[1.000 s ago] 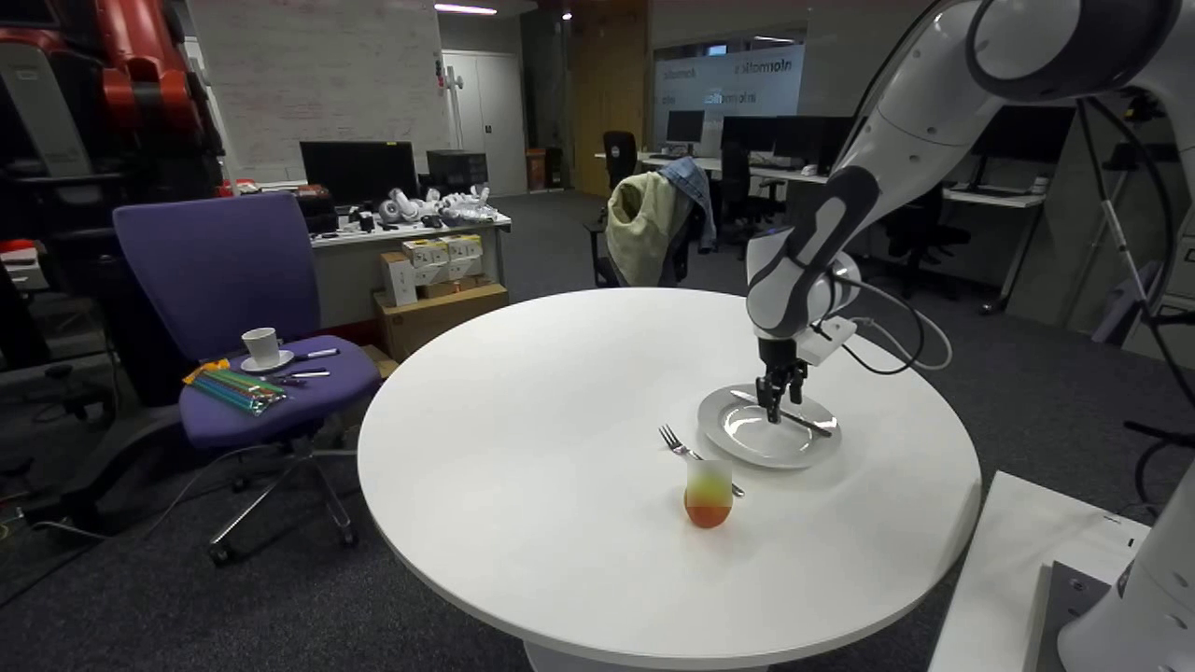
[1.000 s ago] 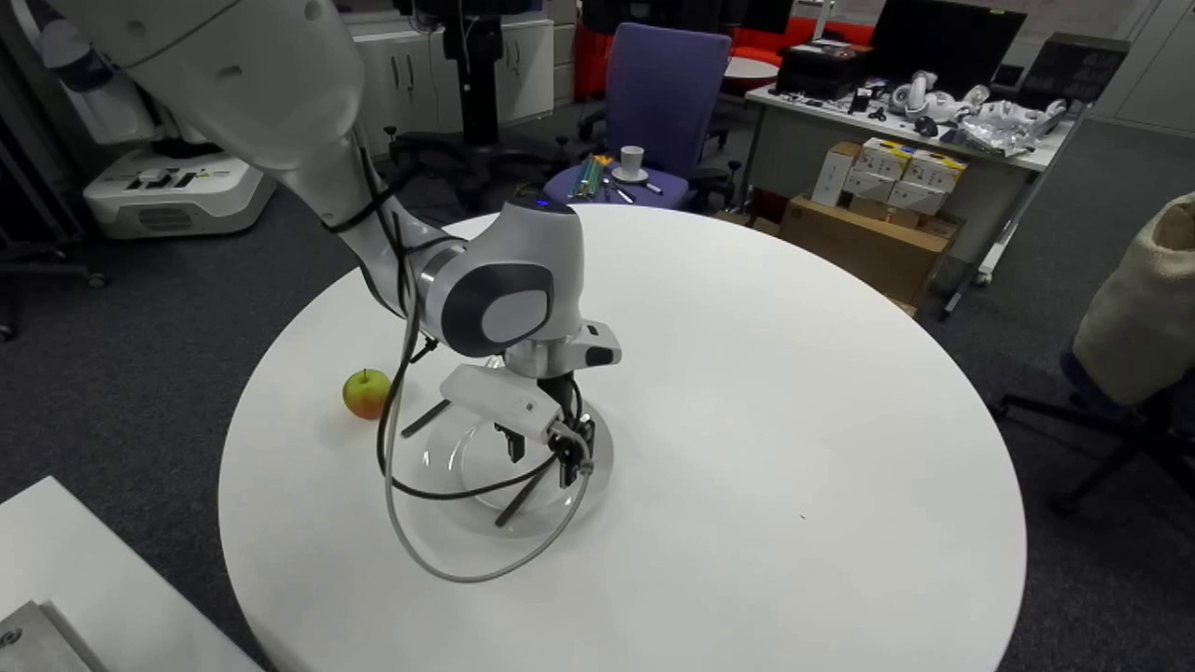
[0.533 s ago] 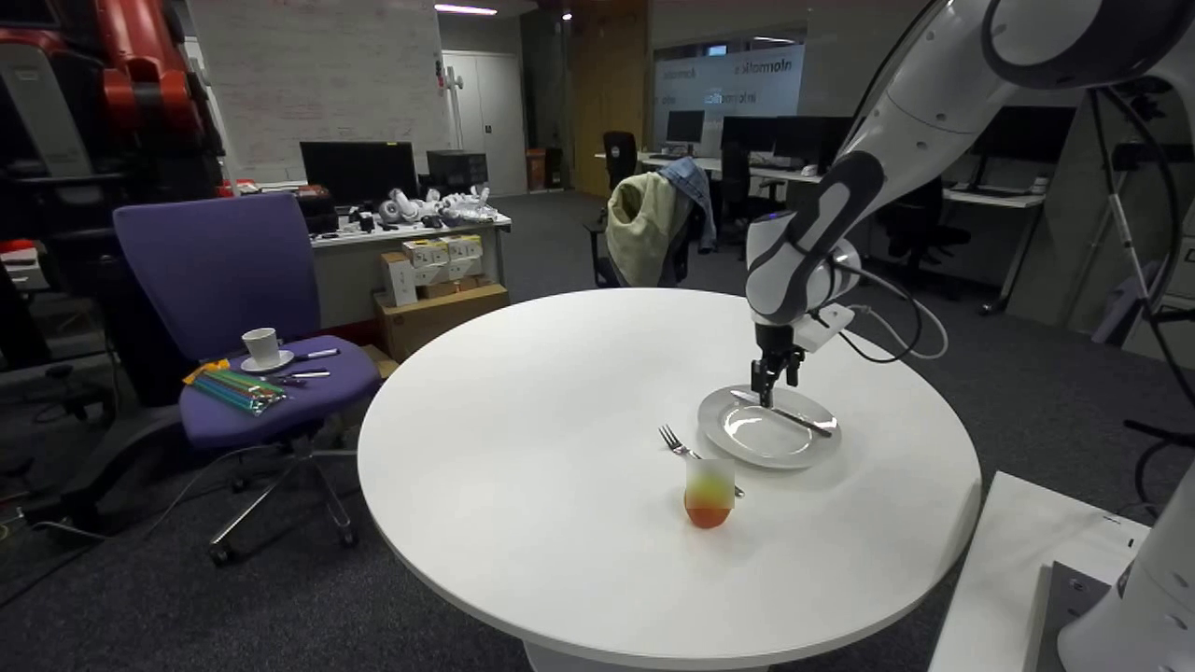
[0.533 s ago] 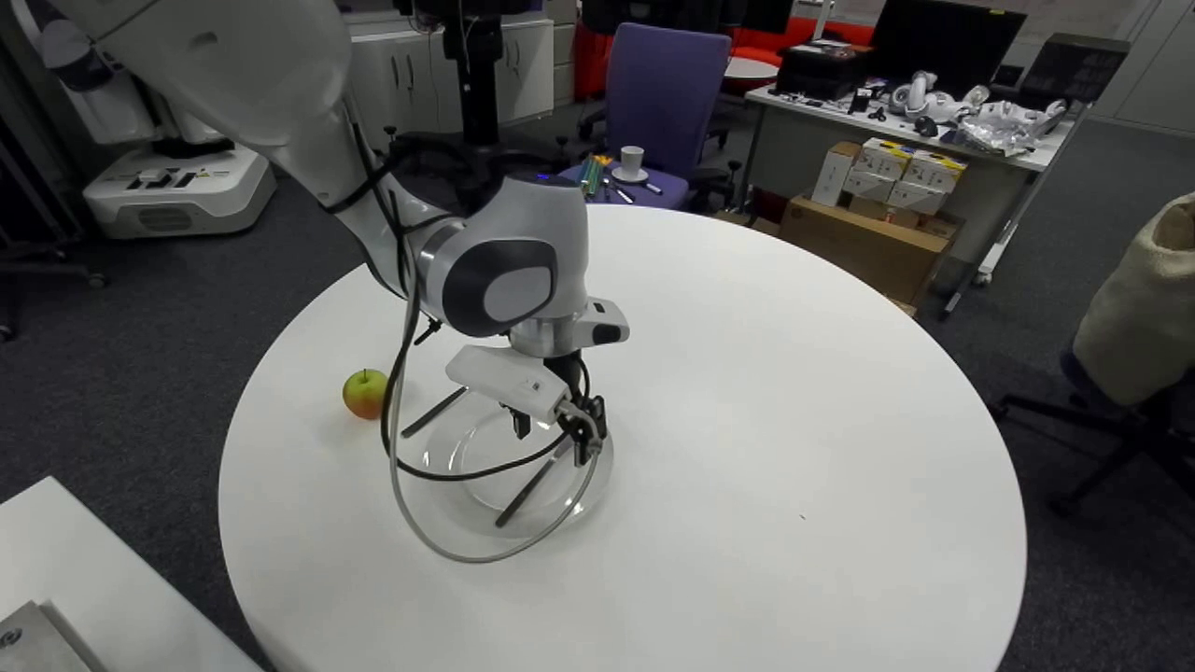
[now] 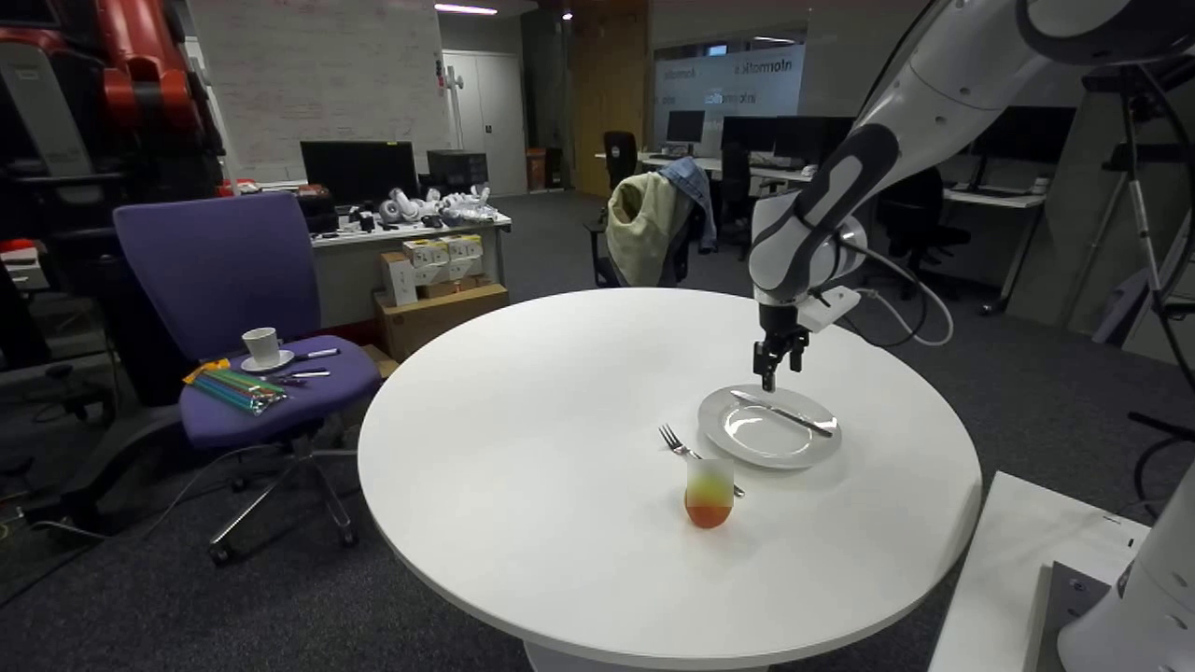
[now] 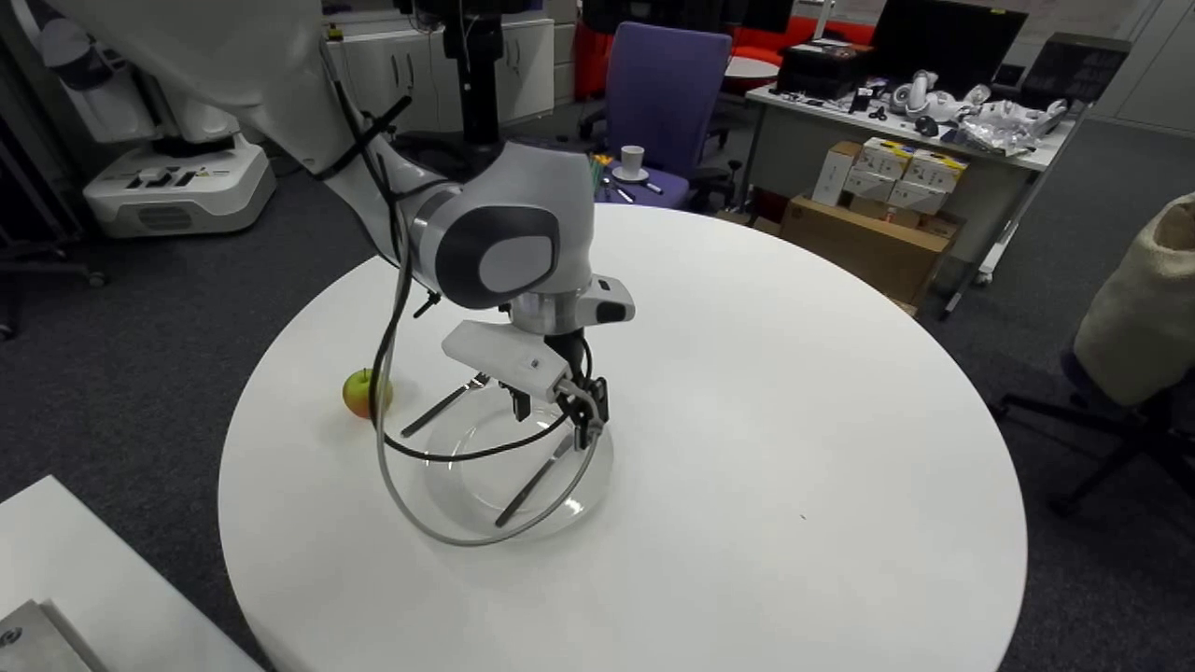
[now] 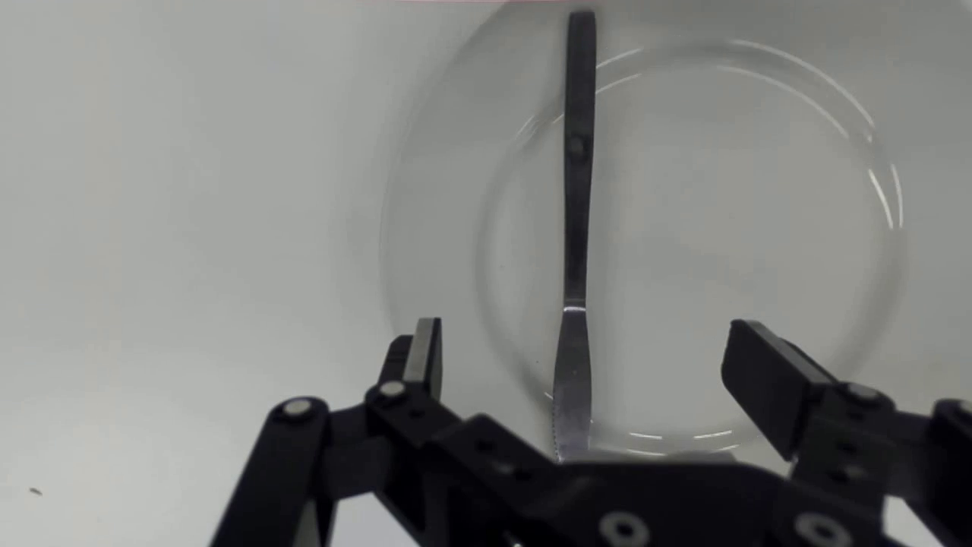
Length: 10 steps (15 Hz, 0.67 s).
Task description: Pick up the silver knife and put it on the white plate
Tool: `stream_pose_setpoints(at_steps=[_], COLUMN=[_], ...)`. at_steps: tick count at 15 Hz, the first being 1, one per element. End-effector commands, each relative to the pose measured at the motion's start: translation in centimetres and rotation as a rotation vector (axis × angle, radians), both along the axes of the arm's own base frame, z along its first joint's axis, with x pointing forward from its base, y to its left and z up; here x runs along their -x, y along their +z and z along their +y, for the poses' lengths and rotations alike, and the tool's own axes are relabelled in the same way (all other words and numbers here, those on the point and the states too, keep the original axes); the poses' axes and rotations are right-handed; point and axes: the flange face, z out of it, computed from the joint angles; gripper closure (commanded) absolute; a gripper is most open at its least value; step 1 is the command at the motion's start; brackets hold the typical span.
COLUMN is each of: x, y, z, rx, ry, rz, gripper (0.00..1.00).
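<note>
Wrist view: the silver knife [image 7: 577,228] lies on the white plate [image 7: 729,228], left of its middle, handle end at the upper centre of the frame, blade toward the lower centre. My end effector [image 7: 585,334] is released, its fingers [image 7: 421,353] spread to either side of the blade and holding nothing. In an exterior view the fingertips [image 5: 768,381] hang clear of the knife.

Handling, by judgement: the knife is light, stiff and smooth, liable to slip or turn, hardly fragile; the plate could chip. Any regrip belongs on the handle just short of the neck, away from the toothed blade edge. Placement appears complete, so I advise none.

Edges: both knife ends lie near the plate's raised rim, so a low fingertip could catch it. In an exterior view the fork [image 5: 681,450] and the apple [image 5: 709,515] lie to the lower left of the plate, and the round edge of the worktop [image 5: 551,429] curves past at right; wider room runs to the upper left. In an exterior view a grey cable [image 6: 467,544] hangs in a loop by the plate's lower edge; whether it touches I cannot tell. I favour rising straight up before any sideways travel.
</note>
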Motion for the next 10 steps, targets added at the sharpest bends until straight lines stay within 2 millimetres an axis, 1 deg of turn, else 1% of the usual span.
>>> stream_pose_setpoints(at_steps=[1, 5, 6, 7, 10], x=[2.9, 4.0, 2.4, 2.5, 2.5], y=[3.7, 5.9, 4.1, 4.4, 3.9], z=[-0.4, -0.8, -1.0, -1.0, -0.9], rx=[-0.066, -0.072, -0.048, -0.048, -0.05], ry=[-0.028, -0.061, -0.053, -0.054, -0.052], rz=[0.039, 0.052, 0.055, 0.052, 0.062], gripper=[0.0, 0.0, 0.0, 0.0, 0.0])
